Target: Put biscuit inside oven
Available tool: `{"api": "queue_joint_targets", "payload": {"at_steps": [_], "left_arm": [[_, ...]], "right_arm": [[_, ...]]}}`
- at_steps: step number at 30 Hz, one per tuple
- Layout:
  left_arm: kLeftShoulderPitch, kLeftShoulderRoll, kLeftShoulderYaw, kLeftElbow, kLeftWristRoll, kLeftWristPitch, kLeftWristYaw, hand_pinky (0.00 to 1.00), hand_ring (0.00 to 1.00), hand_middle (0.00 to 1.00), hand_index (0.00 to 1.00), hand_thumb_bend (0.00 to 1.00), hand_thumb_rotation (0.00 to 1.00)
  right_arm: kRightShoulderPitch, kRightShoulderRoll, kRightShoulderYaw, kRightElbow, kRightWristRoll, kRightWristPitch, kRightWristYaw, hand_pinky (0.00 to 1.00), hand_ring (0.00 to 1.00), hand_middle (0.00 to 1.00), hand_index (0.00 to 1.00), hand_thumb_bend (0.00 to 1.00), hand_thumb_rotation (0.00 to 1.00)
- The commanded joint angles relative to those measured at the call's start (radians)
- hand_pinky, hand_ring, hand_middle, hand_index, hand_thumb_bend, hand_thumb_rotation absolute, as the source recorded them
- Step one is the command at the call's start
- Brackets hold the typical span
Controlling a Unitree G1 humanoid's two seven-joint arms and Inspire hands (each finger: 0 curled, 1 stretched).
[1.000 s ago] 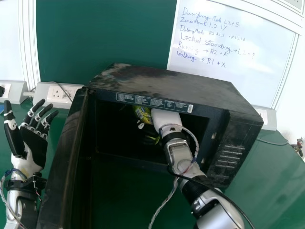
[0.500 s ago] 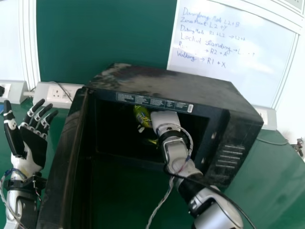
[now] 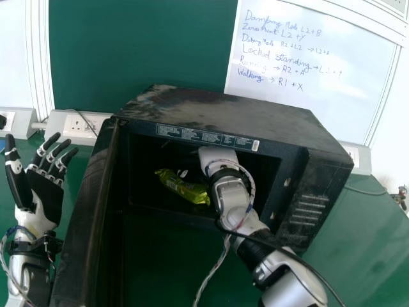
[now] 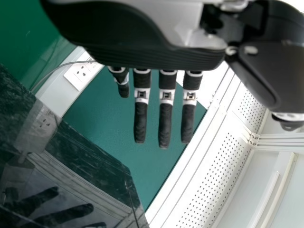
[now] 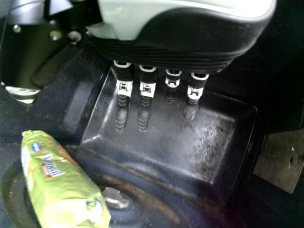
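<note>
Biscuit pkt (image 3: 183,187) now lower inside oven (image 3: 236,114), 8 o'clock of R hand (image 3: 217,157). Fingers extended, empty. Risk: low withdrawal drags pkt out.

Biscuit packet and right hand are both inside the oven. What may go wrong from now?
The open right hand is near the biscuit packet, so withdrawing it may knock the packet. The cable looping from the right arm could snag on the oven. If the open door is swung shut too early, it would probably strike that arm.
</note>
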Motion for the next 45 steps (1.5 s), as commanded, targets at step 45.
{"api": "queue_joint_targets", "payload": {"at_steps": [45], "left_arm": [[-0.011,0.003,-0.004,0.002,-0.010,0.005,0.003,0.66,0.64,0.65,0.67,0.70,0.56]], "right_arm": [[0.541,-0.106,-0.115,-0.939,-0.189,0.128,0.156,0.84,0.77,0.77,0.66,0.72,0.07]]}}
